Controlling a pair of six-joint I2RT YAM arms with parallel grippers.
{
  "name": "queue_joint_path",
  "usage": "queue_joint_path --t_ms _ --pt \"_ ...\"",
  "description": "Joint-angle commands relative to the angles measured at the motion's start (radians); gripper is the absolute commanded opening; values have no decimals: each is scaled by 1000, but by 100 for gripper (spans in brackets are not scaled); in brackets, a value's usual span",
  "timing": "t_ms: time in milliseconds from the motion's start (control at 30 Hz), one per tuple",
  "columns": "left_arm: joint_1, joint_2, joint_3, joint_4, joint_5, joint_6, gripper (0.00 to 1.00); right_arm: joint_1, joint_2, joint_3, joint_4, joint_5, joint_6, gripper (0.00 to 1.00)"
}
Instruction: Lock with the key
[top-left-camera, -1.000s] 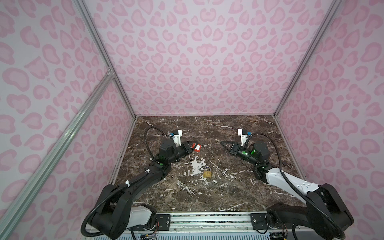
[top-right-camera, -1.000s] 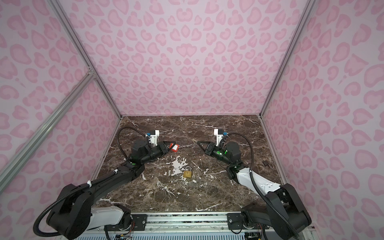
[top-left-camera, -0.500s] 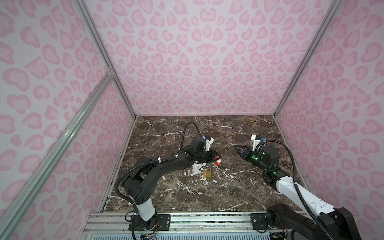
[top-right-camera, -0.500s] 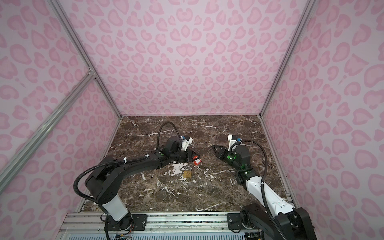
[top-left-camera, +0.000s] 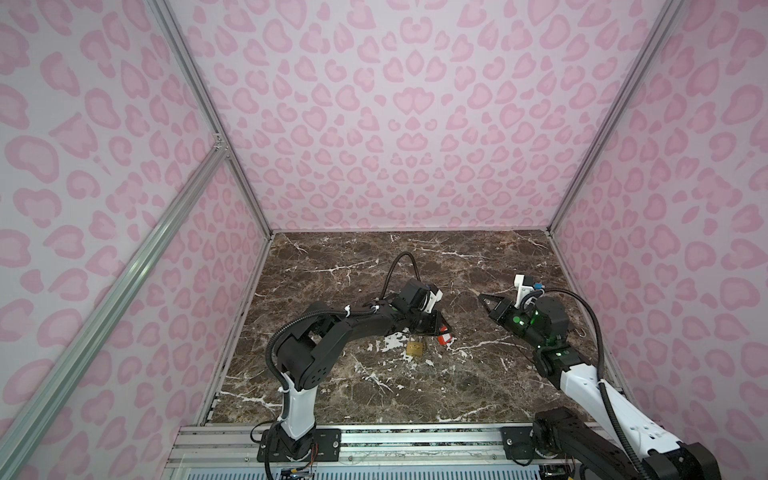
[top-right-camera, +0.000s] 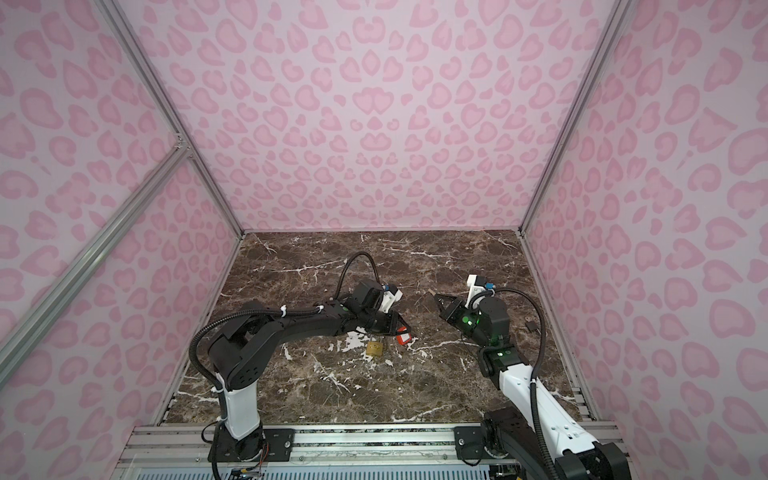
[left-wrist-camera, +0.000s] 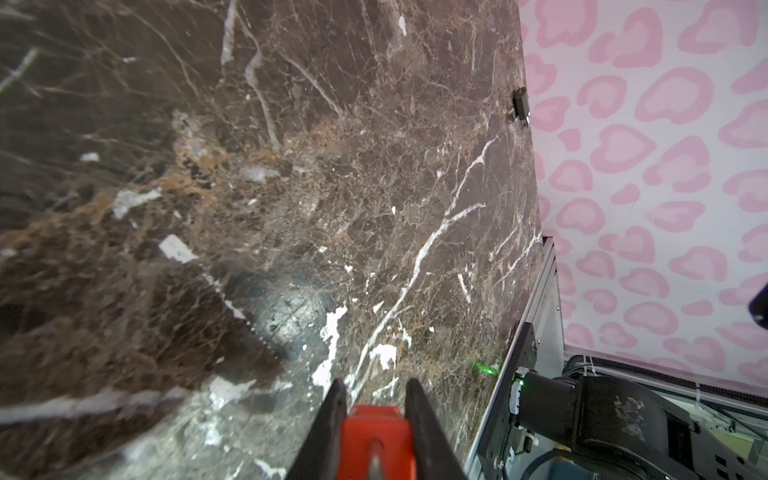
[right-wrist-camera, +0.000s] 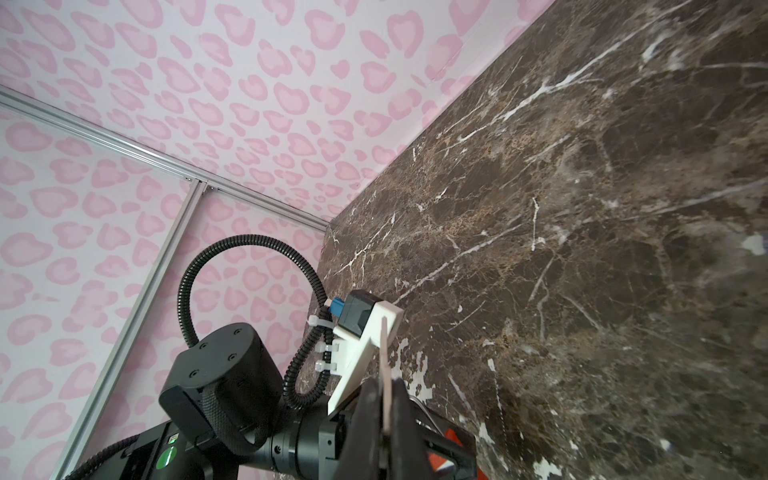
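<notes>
Brass lock (top-left-camera: 415, 349) flat near the middle of the tabletop (top-left-camera: 478, 399), plain in both top views (top-right-camera: 375, 349). Long axis roughly from far edge to near edge, with the shackle end toward the far edge and the body end toward the near edge. Shackle open or pushed home: cannot tell.

Left pincer (top-left-camera: 443, 333) low over the shackle end, aimed toward the right edge. Clenched on a red piece, by its look the head of the key (left-wrist-camera: 376, 436), held between both fingers in the left wrist view. No blade visible, so its direction not to be told. Contact between pincer and lock: cannot tell.

Right pincer (top-left-camera: 482, 297) well apart, toward the right edge, closed tight on a thin pale strip (right-wrist-camera: 384, 357) sticking out past the fingertips. Nature of that strip unclear.

Crux for the coming move: lock just beside the key, on its left and near side, so left arm by far the nearer. Keyhole probably in the body end facing the near edge. Hence a need to bring the key round to that end and line the blade up with the lock's long axis before pushing in. Likely risk: a light lock sliding on smooth marble, with nothing pinning it.
</notes>
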Motion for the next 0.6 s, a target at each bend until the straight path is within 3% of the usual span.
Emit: queue_joint_path --t_ms 0,567 --pt "-4 15 29 -53 20 41 3 -1 6 -7 14 4 -5 0" --pt "-24 38 41 -114 -12 58 4 0 30 12 16 -4 -3 0"
